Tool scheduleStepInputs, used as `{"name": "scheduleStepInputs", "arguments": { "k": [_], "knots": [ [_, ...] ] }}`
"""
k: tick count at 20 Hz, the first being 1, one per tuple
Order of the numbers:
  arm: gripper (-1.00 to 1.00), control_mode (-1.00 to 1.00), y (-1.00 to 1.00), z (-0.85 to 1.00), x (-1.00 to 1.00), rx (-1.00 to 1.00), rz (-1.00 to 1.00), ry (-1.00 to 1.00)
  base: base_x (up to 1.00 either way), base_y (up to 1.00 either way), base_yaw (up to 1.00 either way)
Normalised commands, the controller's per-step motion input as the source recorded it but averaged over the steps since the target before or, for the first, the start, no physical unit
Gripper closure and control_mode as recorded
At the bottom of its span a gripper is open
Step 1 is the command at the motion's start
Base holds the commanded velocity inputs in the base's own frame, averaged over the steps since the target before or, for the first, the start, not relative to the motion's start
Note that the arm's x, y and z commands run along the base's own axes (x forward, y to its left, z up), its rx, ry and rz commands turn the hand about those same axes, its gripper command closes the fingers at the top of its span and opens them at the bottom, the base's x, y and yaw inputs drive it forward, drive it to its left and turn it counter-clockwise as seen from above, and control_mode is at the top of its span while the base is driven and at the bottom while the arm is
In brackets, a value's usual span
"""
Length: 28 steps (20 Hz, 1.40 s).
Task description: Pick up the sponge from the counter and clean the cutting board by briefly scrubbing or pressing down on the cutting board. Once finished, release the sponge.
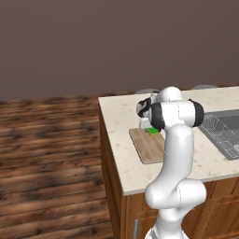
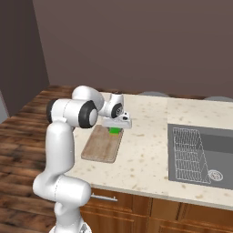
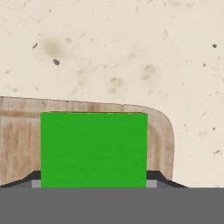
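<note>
Green sponge (image 3: 93, 148) clamped in claw (image 3: 93, 184) over cutting board (image 3: 19, 140).

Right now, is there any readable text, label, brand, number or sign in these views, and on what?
None: no words, numbers or signs can be read anywhere.
The sponge, cutting board, counter, sink and gripper all have plain, unmarked surfaces.
</note>
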Motion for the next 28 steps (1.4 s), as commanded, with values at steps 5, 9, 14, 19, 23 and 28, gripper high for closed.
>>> {"name": "scheduleStepInputs", "arguments": {
  "k": [5, 9, 14, 19, 23, 28],
  "knots": [
    [1.00, -1.00, 0.00, -0.26, 0.03, 0.00, 0.00, 0.00, 0.00, 0.00, 0.00],
    [1.00, -1.00, 0.01, -0.02, 0.07, 0.00, 0.00, 0.00, 0.00, 0.00, 0.00],
    [1.00, -1.00, 0.32, -0.03, 0.00, 0.00, 0.00, 0.00, 0.00, 0.00, 0.00],
    [1.00, -1.00, 0.42, -0.04, 0.00, -0.01, 0.00, 0.00, 0.00, 0.00, 0.00],
    [1.00, -1.00, 0.41, -0.18, 0.00, 0.00, 0.00, 0.00, 0.00, 0.00, 0.00],
    [1.00, -1.00, 0.29, -0.59, 0.00, 0.00, 0.00, 0.04, 0.00, 0.00, 0.00]
  ]
}}
